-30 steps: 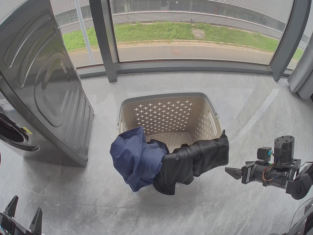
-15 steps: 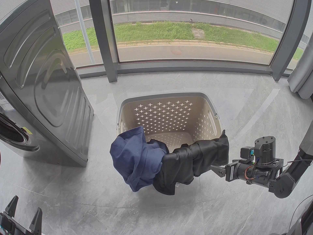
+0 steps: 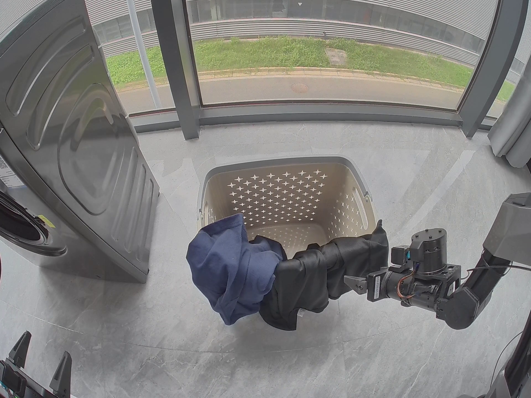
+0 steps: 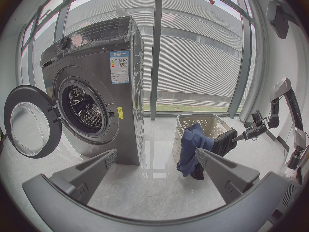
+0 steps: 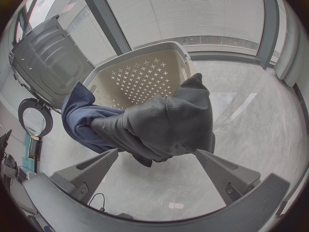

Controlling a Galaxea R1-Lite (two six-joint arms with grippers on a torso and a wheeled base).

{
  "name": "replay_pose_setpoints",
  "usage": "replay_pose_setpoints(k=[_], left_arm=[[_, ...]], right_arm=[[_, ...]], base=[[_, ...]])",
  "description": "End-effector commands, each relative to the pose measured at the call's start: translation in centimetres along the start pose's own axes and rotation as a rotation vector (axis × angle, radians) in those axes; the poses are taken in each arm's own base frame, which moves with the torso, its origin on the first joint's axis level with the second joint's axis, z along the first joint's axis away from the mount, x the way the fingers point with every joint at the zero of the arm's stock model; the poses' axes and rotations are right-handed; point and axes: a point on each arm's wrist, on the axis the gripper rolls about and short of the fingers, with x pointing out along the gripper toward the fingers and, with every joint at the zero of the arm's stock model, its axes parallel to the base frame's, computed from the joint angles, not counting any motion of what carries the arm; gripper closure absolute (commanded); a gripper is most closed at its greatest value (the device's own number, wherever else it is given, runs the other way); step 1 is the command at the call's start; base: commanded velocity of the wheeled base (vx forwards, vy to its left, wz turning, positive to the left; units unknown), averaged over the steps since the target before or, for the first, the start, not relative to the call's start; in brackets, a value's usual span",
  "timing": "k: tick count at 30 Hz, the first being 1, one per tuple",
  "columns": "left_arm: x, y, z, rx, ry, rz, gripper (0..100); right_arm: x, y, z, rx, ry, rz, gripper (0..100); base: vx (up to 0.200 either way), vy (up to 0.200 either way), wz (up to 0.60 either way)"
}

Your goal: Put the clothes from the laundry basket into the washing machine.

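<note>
A beige laundry basket [image 3: 285,194] stands on the floor. Over its near rim hang a blue garment [image 3: 232,266] and a black garment [image 3: 326,275]. My right gripper [image 3: 354,283] is open, level with the black garment's right end and just short of it. In the right wrist view the black garment [image 5: 170,123] lies just beyond the open right gripper [image 5: 156,153]. The grey washing machine [image 3: 72,139] is at the left; its round door [image 4: 30,121] hangs open and shows the drum [image 4: 85,107]. My left gripper [image 3: 45,346] stays raised at the near left, open and empty.
Tall windows and their grey frame [image 3: 177,56] close off the far side. A curtain [image 3: 514,128] hangs at the right. Bare tiled floor [image 3: 166,327] lies between the basket and the washing machine.
My right arm has moved left, bringing its open gripper up to the right end of the black garment. The left gripper and the clothes have not moved.
</note>
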Motion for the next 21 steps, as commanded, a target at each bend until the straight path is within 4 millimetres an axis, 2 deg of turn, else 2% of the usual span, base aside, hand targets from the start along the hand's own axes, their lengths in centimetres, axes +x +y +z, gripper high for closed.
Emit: replay_pose_setpoints(k=[1,16,17,21], left_arm=[[0.0,0.0,-0.5,0.0,-0.001,0.0,0],[0.0,0.0,-0.5,0.0,-0.001,0.0,0],[0.0,0.0,-0.5,0.0,-0.001,0.0,0],[0.0,0.0,-0.5,0.0,-0.001,0.0,0]], right_arm=[[1.6,-0.1,-0.5,0.002,0.02,-0.006,0],[3.8,0.0,0.1,0.003,-0.02,0.002,0],[3.9,0.0,0.1,0.003,-0.02,0.002,100],[3.9,0.1,0.4,0.003,-0.038,0.008,100]], base=[[0.0,0.0,0.0],[0.0,0.0,0.0],[0.0,0.0,0.0],[0.0,0.0,0.0]])
